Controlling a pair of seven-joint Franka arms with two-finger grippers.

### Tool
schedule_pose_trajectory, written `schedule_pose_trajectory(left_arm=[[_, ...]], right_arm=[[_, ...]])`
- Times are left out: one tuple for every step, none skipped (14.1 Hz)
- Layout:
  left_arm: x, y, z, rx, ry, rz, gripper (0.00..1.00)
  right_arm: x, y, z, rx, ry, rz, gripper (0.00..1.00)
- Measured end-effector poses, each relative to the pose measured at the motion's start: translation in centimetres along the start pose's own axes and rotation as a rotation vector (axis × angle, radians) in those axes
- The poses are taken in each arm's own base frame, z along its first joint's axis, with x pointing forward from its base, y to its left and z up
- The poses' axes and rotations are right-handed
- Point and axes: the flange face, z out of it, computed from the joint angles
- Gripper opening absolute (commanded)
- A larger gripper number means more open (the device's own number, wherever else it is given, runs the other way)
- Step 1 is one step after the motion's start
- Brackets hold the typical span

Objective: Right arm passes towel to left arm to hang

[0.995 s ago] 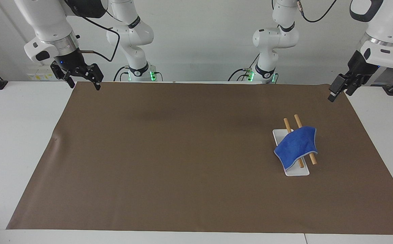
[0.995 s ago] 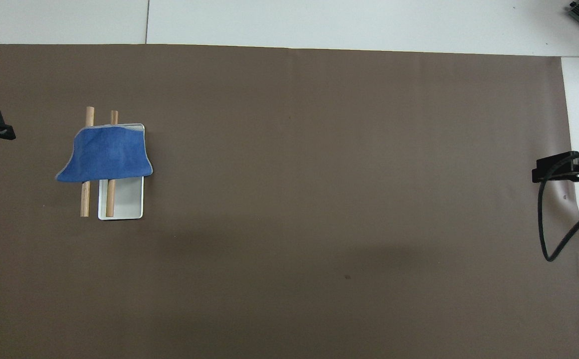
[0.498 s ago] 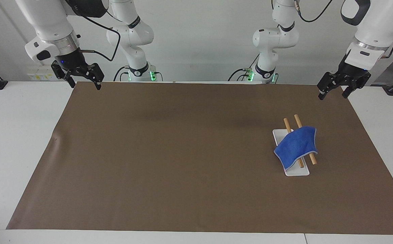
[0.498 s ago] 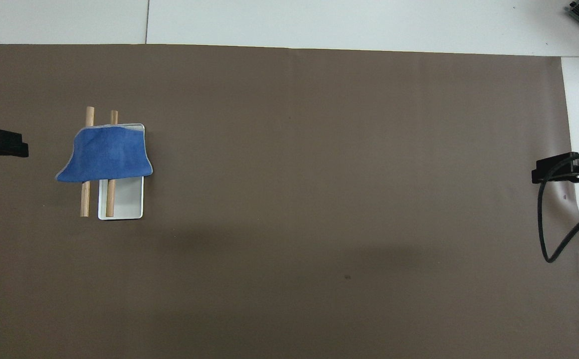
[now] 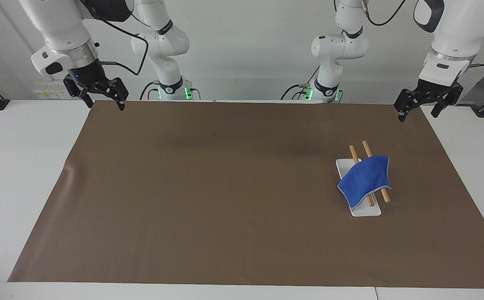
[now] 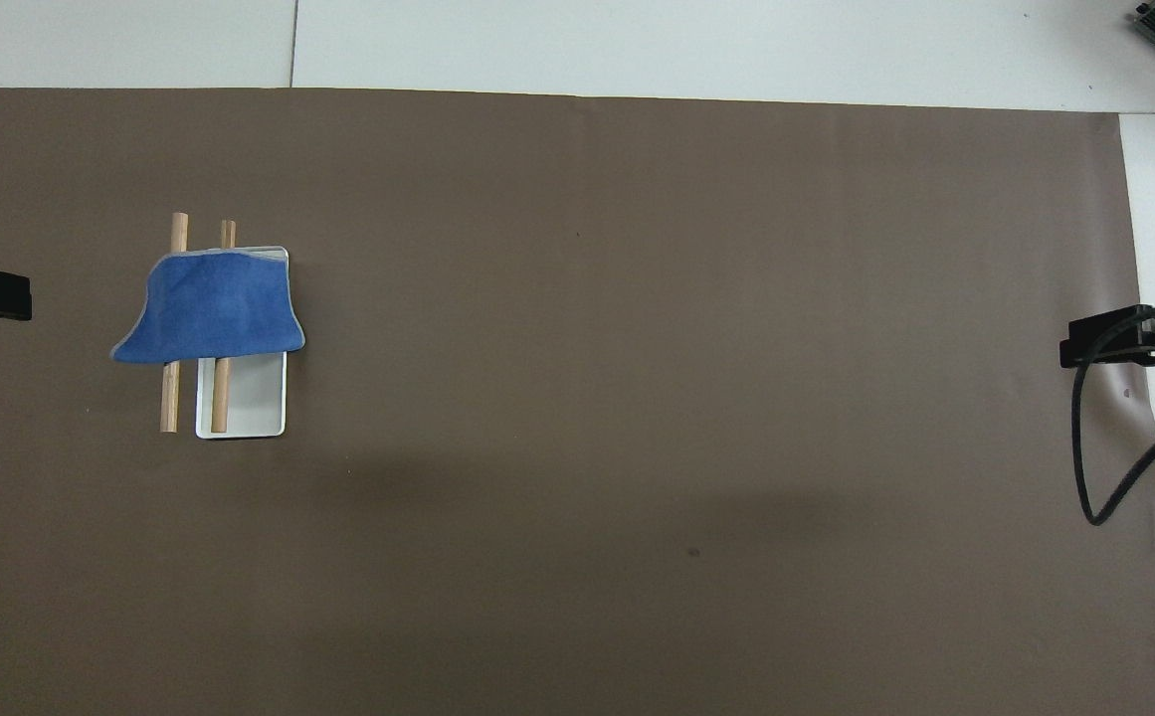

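The towel [image 5: 365, 180] lies draped over two wooden rods [image 5: 374, 172] above a white tray [image 5: 367, 210], on the brown mat [image 5: 225, 187] covering the surface, toward the left arm's end. The left gripper [image 5: 419, 111], fingers spread and empty, hangs by the middle of the mat's edge at the left arm's end. The right gripper [image 5: 102, 101], fingers likewise spread and empty, hangs over the middle of the mat's edge at the right arm's end.

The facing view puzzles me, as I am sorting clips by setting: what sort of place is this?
Probably a robotics lab bench: two white arms fixed at a table's edge, a brown mat over the white tabletop, and one staged prop, a blue towel draped over a small two-rail wooden rack.
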Motion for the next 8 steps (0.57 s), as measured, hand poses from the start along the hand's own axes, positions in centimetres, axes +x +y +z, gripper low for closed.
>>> schedule_pose_trajectory(left_arm=[[0.0, 0.0, 0.0, 0.0, 0.0, 0.0, 1.0], [0.0, 0.0, 0.0, 0.0, 0.001, 0.001, 1.0], [0.0, 0.1, -0.1, 0.0, 0.001, 0.003, 1.0], [0.0, 0.2, -0.1, 0.0, 0.002, 0.006, 1.0], [-0.1, 0.3, -0.2, 0.0, 0.003, 0.009, 1.0], [-0.1, 0.6, -0.2, 0.0, 0.004, 0.015, 1.0], [-0.1, 1.1, -0.3, -0.001, 0.005, 0.024, 1.0], [-0.1, 1.7, -0.4, -0.001, 0.006, 0.034, 1.0]], right_arm=[[0.0, 0.0, 0.0, 0.0, 0.0, 0.0, 1.0], [0.0, 0.0, 0.0, 0.0, 0.0, 0.0, 1.0], [0.0, 0.0, 0.0, 0.0, -0.001, 0.0, 1.0], [0.0, 0.0, 0.0, 0.0, -0.001, 0.0, 1.0], [0.0, 0.0, 0.0, 0.0, -0.003, 0.0, 1.0], [-0.1, 0.0, 0.1, 0.0, -0.005, 0.0, 1.0], [-0.1, 0.0, 0.1, 0.0, -0.005, 0.0, 1.0], [-0.1, 0.0, 0.1, 0.0, -0.006, 0.0, 1.0]])
